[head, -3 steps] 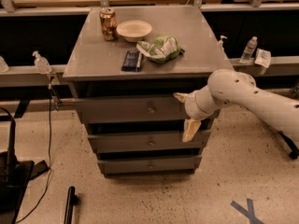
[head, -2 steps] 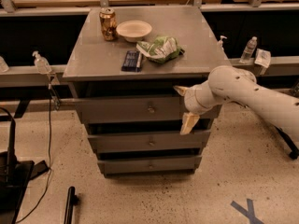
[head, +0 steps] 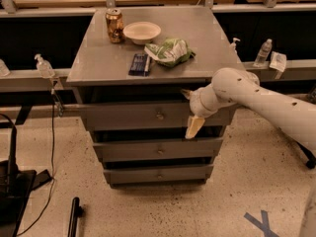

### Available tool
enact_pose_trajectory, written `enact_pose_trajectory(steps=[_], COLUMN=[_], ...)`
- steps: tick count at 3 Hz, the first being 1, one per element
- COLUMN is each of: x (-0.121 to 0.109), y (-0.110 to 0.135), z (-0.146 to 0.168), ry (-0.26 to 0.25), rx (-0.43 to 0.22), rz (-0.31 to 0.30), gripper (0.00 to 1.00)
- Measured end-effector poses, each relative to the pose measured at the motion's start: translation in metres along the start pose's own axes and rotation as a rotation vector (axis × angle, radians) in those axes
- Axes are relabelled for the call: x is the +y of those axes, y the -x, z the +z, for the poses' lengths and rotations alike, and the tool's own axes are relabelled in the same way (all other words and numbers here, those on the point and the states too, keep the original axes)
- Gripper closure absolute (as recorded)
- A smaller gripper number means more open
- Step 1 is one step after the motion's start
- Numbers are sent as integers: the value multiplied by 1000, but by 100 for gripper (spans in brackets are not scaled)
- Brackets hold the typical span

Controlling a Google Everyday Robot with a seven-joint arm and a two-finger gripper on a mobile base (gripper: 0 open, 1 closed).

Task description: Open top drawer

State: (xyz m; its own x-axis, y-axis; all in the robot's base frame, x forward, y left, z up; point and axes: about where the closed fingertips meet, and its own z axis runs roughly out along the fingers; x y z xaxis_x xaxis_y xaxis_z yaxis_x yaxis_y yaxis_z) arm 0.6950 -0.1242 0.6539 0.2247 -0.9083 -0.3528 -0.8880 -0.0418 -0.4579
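The top drawer (head: 123, 116) is the widest of three grey metal drawers, with a small round brass knob (head: 159, 115) at the middle of its flat face. A dark gap shows above the face. My gripper (head: 190, 110) is on the end of a white arm that comes in from the right. It hangs in front of the right part of the drawer face, to the right of the knob and apart from it. Its fingers are spread, one up (head: 186, 93) and one cream-coloured one down (head: 194, 127), holding nothing.
Two narrower grey drawers (head: 158, 151) sit below. On the cabinet top (head: 94, 63) are a can (head: 114, 25), a white bowl (head: 141, 32), a green bag (head: 169, 51) and a dark packet (head: 138, 64). Bottles stand on side rails (head: 264, 52). Cables lie on the floor at the left (head: 15, 181).
My gripper has moved a little to the left, closer to the knob. The drawers and the things on top have not moved.
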Motion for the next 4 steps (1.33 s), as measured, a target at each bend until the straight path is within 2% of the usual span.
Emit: enact_pose_trajectory(steps=[1,2,3,4], x=[2,4,4,25], y=[-8,-8,-8,-3], z=[18,19,18,-1], ry=[38,60,60,81], rx=[3,-1,-1,-15], rz=[25,32,32,7], gripper=[0,0,0,0])
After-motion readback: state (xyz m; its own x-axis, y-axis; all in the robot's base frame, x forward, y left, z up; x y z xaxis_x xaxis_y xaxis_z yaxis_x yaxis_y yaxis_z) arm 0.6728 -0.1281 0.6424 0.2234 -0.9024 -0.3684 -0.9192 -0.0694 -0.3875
